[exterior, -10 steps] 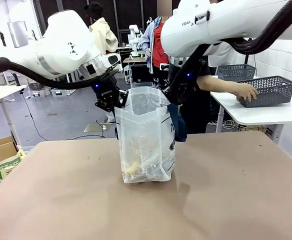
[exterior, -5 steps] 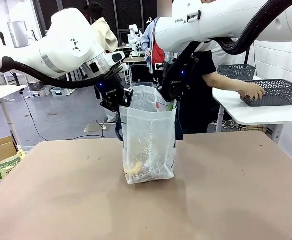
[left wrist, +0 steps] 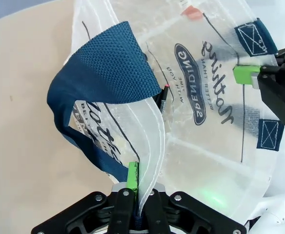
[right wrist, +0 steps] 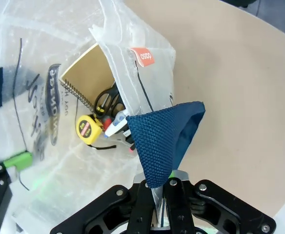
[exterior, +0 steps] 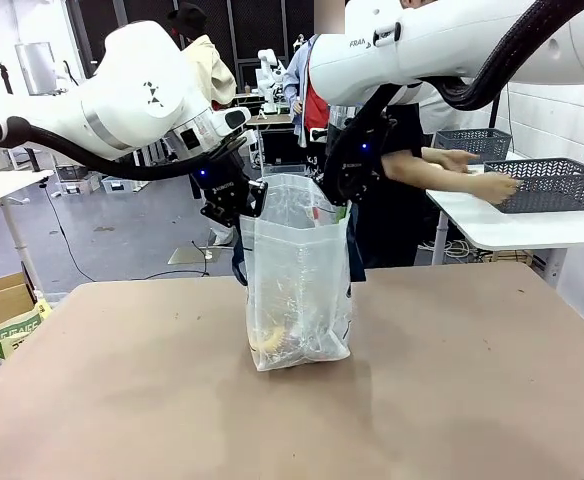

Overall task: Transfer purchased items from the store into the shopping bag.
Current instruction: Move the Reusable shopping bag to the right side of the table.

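Observation:
The translucent shopping bag (exterior: 298, 285) stands upright mid-table, held open at its rim from both sides. My left gripper (exterior: 242, 205) is shut on its left rim; in the left wrist view this gripper (left wrist: 139, 187) pinches the plastic beside a navy handle (left wrist: 103, 73). My right gripper (exterior: 336, 190) is shut on the right rim, and in its wrist view the gripper (right wrist: 159, 189) clamps rim and strap. Inside lie the brown pad (right wrist: 86, 73), scissors (right wrist: 107, 101), the yellow round object (right wrist: 89, 127) and a white stick (right wrist: 115, 127). The grey basket (exterior: 552, 183) sits far right.
A person stands behind the bag with both hands (exterior: 492, 183) at the basket on a white side table (exterior: 532, 228). A second grey basket (exterior: 472, 143) stands behind it. The brown tabletop (exterior: 452, 390) spreads around the bag. A cardboard box (exterior: 2, 300) sits on the floor at left.
My right gripper shifted slightly left with the bag's right rim, pulling the mouth open. The left gripper shifted slightly right. The person's second hand reached to the basket.

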Robot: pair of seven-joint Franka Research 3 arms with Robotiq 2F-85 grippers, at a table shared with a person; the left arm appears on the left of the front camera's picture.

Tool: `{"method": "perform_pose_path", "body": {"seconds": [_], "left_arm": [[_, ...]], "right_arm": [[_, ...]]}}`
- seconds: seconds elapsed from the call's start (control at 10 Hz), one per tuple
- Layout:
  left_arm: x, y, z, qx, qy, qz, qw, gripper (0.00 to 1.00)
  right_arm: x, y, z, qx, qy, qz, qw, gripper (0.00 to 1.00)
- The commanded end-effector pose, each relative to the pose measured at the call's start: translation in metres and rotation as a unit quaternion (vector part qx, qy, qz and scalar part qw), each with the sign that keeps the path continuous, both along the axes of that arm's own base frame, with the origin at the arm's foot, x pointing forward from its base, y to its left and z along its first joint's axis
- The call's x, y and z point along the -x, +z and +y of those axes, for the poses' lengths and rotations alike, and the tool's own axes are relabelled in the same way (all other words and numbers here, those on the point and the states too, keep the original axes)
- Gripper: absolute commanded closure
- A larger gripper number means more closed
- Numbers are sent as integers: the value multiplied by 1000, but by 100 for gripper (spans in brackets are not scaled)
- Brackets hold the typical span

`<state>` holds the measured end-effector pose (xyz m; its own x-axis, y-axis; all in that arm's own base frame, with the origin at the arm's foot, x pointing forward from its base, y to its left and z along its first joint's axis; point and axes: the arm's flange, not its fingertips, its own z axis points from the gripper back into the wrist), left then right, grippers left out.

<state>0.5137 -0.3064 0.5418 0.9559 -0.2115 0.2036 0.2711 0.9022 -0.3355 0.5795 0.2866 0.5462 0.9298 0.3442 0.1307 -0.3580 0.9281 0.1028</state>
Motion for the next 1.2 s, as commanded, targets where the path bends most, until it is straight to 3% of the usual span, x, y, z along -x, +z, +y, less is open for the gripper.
{"method": "perform_pose_path", "body": {"seconds": [0.0,0.5,0.6,0.7,0.8,0.9,1.1], "left_arm": [[3,-3,-4,33,9,-2,999,100],[3,-8,-7,44,47,8,998,100],[1,-9,-8,-31,55,37,997,100],[-1,-11,-3,39,37,9,999,100],[-1,-11,-3,39,37,9,999,100],[1,-14,-2,13,46,18,999,100],[-3,-15,-11,34,49,0,998,100]], "right_arm": [[-18,1,12,-42,-34,4,998,100],[-33,-5,44,-55,-125,77,988,100],[-34,-7,42,-35,-137,90,986,100],[-24,-14,35,-58,-96,61,992,100],[-24,-14,35,-58,-96,61,992,100],[-24,-14,39,-52,-115,74,989,100],[-28,-13,52,-76,-159,107,979,100]]}}
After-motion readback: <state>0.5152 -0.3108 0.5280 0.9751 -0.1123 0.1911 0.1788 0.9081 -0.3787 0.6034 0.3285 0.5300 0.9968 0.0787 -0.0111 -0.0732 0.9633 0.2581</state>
